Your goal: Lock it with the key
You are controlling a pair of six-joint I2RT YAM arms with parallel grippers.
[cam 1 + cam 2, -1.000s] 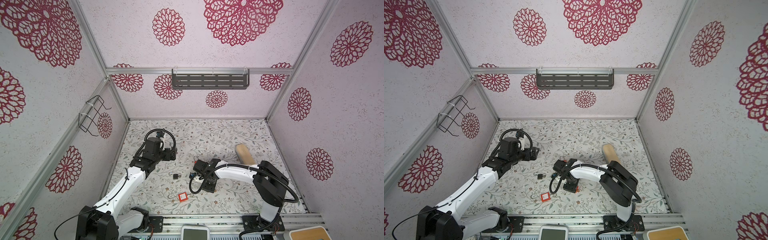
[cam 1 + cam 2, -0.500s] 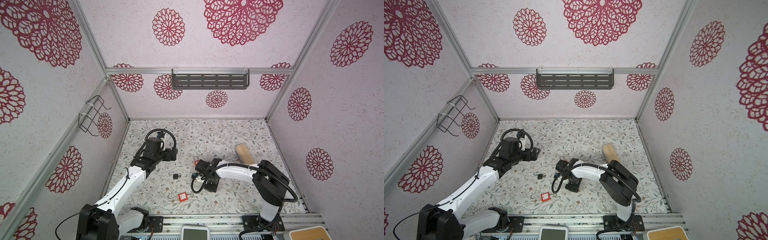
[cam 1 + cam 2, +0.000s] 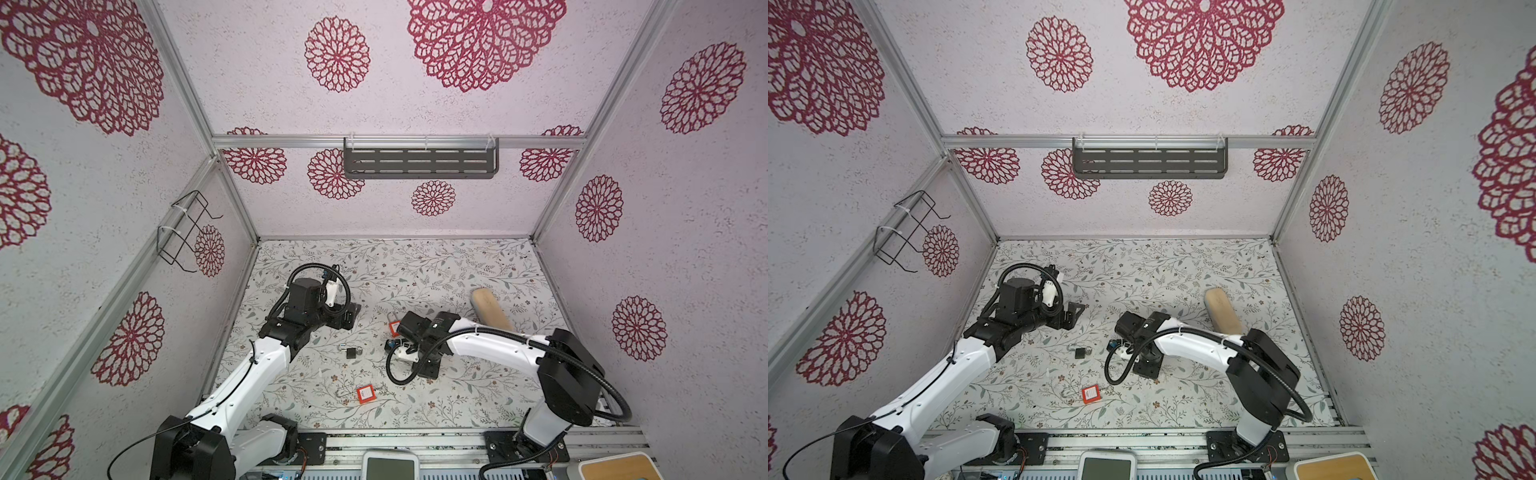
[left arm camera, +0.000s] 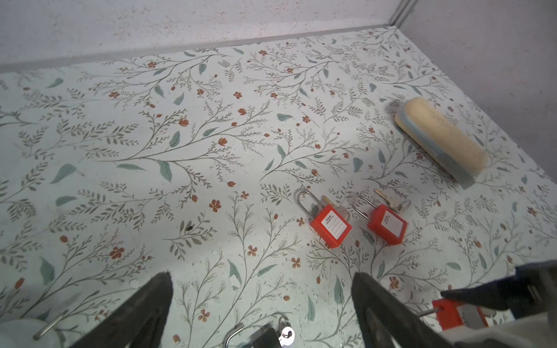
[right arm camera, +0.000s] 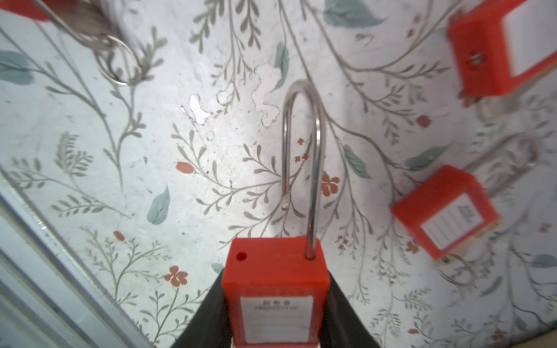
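Grip was seen at the right gripper (image 5: 275, 310), whose dark fingers (image 5: 208, 313) were pressed against both flanks of a red padlock (image 5: 275, 271). The body was thus clamped while its shackle (image 5: 304, 126) stood raised, the free leg out of its hole. The underside, where a key would be entered, was hidden, so it could not be told whether one was seated. A key ring (image 5: 116, 60) lay on the floral table (image 5: 211, 156) ahead of the shackle, and two spare padlocks (image 4: 331, 224) were seen nearby with loose keys (image 4: 391, 202) just beside them. The left gripper (image 4: 262, 301) was held wide apart and empty above a black padlock (image 4: 265, 339), in which what looked like a key (image 4: 286, 335) was set. Trouble was judged likeliest from the smooth plastic sides: were the shackle pushed home off-axis, the body could be twisted or squeezed out of the jaws. A neighbouring lock could also be knocked, and thin, flat keys could be fumbled.
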